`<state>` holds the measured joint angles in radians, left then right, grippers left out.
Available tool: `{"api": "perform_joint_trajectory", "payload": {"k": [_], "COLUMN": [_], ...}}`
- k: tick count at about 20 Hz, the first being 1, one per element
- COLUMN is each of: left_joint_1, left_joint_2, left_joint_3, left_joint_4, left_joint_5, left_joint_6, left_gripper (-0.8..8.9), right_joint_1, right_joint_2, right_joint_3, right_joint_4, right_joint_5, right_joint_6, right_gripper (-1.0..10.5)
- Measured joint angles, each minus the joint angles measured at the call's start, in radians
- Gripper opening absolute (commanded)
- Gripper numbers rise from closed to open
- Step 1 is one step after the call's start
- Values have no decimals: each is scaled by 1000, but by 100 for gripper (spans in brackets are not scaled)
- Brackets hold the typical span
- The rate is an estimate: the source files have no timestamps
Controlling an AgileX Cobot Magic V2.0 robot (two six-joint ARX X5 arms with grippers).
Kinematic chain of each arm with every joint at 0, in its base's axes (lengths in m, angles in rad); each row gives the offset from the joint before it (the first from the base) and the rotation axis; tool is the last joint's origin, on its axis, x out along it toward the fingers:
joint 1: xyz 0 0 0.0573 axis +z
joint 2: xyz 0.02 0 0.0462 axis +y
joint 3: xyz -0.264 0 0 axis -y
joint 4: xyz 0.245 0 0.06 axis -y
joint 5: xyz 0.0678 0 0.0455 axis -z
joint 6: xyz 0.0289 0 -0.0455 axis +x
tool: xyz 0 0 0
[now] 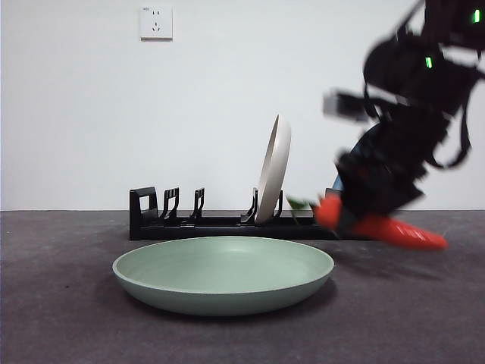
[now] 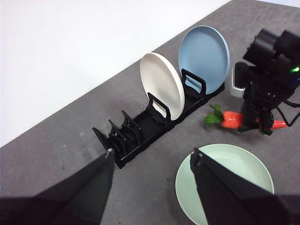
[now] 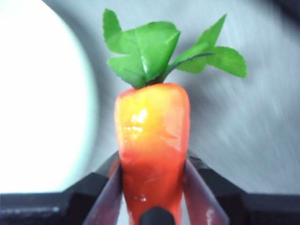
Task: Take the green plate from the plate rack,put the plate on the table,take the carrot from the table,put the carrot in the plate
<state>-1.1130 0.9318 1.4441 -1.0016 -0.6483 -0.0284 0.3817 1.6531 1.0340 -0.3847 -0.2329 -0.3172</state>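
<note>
Orange-red carrot (image 3: 152, 154): clamped near its leafy end between the jaws of the right gripper (image 3: 152, 187), held clear of the table (image 1: 68, 303), off one side of the green plate (image 1: 223, 273) and near the plate rack (image 1: 197, 224). Long axis lies roughly level, slightly tilted; green leaves point toward the rack, tapered tip away from it. Green plate: flat on the table in front of the rack. Rack: holds a cream-white plate (image 2: 163, 84) and a blue plate (image 2: 205, 58), both upright. Left gripper (image 2: 152, 159): jaws apart, holding nothing. No readable writing.

A cream-white plate (image 2: 162, 85), a blue plate (image 2: 204, 55) and a wall socket (image 1: 155, 23).
</note>
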Motion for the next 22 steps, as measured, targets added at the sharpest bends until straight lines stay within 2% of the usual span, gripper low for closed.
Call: {"api": "perform_joint_trajectory", "payload": {"k": [3, 8, 11, 16, 17, 18, 21, 22], "left_joint_1": [0, 0, 0, 0, 0, 0, 0, 0], "left_joint_2": [0, 0, 0, 0, 0, 0, 0, 0], "left_joint_3": [0, 0, 0, 0, 0, 0, 0, 0], "left_joint_4": [0, -1, -21, -27, -26, -27, -41, -48], "left_joint_5": [0, 2, 4, 4, 4, 4, 6, 17], "left_joint_6": [0, 0, -2, -10, -10, -10, -10, -10], "left_gripper": [283, 283, 283, 283, 283, 283, 283, 283], "right_joint_1": [154, 348, 362, 360, 361, 362, 364, 364], "right_joint_2": [-67, 2, 78, 160, 159, 159, 159, 159], "right_joint_3": [4, 4, 4, 4, 4, 4, 4, 4], "right_joint_4": [22, 127, 180, 183, 188, 193, 192, 192], "right_joint_5": [0, 24, 35, 53, 51, 51, 51, 51], "right_joint_6": [96, 169, 216, 245, 249, 252, 269, 274], "right_gripper": [-13, -13, -13, -12, 30, 117, 590, 605]}}
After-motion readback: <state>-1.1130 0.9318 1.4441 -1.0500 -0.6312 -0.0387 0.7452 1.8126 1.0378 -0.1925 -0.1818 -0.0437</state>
